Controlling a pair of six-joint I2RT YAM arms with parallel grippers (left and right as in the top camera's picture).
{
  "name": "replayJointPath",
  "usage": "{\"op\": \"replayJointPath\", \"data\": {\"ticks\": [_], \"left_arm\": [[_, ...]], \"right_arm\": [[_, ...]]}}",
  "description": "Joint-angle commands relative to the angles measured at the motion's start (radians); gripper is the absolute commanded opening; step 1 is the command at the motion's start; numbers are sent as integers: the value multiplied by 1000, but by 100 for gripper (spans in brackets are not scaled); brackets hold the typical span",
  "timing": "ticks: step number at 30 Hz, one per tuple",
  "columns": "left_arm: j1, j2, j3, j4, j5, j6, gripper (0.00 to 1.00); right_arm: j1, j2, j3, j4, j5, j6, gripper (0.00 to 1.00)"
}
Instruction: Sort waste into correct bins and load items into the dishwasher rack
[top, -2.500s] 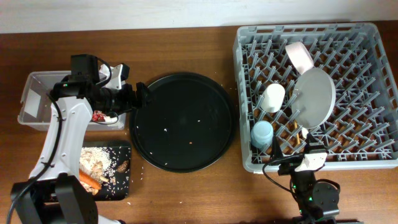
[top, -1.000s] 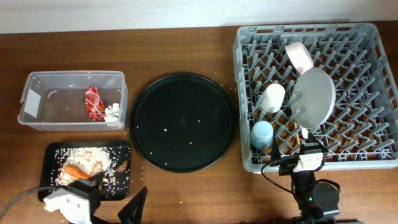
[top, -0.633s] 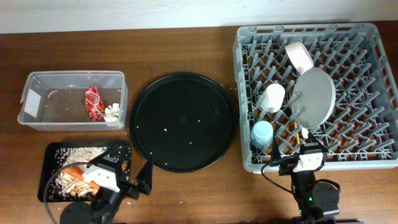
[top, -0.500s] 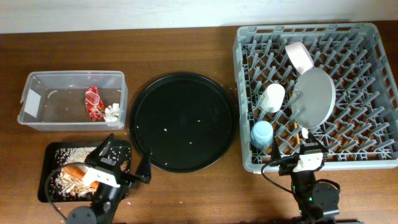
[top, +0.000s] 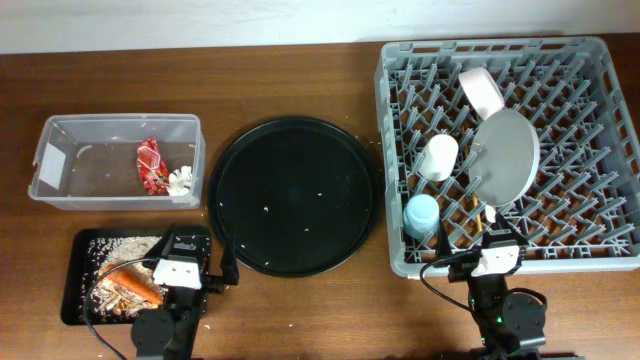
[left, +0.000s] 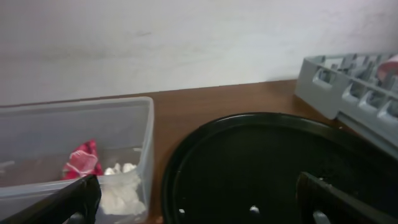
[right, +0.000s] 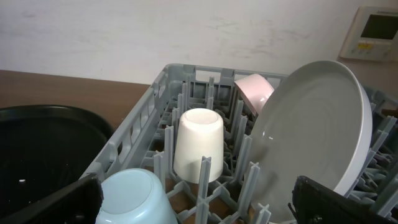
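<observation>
The clear tub (top: 100, 170) holds a red wrapper (top: 150, 165) and white tissue (top: 181, 180); the left wrist view shows the tub (left: 74, 124), the wrapper (left: 81, 163) and the tissue (left: 121, 186) too. The shallow black tray (top: 70, 300) holds grainy scraps (top: 110, 250) and the carrot (top: 135, 288). The grey rack (top: 490, 45) holds a cream cup (top: 438, 157), a light blue cup (top: 422, 213), a plate (top: 505, 158) and a pinkish bowl (top: 482, 90). My left gripper (top: 197, 255) is open and empty over the black tray's right end. My right gripper (top: 480, 240) is open and empty at the rack's front edge. The brown lump, fork and chopsticks cannot be made out.
The big round black tray (top: 292, 195) lies between the tub and the rack, with a few white crumbs on it. In the right wrist view the cream cup (right: 198, 146), blue cup (right: 134, 199), plate (right: 317, 137) and bowl (right: 255, 90) stand among the pegs.
My left arm has pulled back from the tub to the table's front edge and is still moving over the black tray's right end. The right arm has not moved.
</observation>
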Motion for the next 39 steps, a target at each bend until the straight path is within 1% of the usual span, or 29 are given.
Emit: {"op": "replayJointPath", "data": {"ticks": [1, 5, 8, 39], "left_arm": [[-8, -8, -8, -12, -105, 68, 99], [2, -8, -8, -12, -108, 63, 99], [54, -8, -8, -12, -106, 22, 99], [54, -8, -7, -11, -105, 23, 99]], "right_arm": [[3, -6, -5, -6, 16, -7, 99], [3, -6, -5, -6, 16, -7, 99], [3, -6, -5, -6, 16, -7, 99], [3, -6, -5, -6, 16, -7, 99]]}}
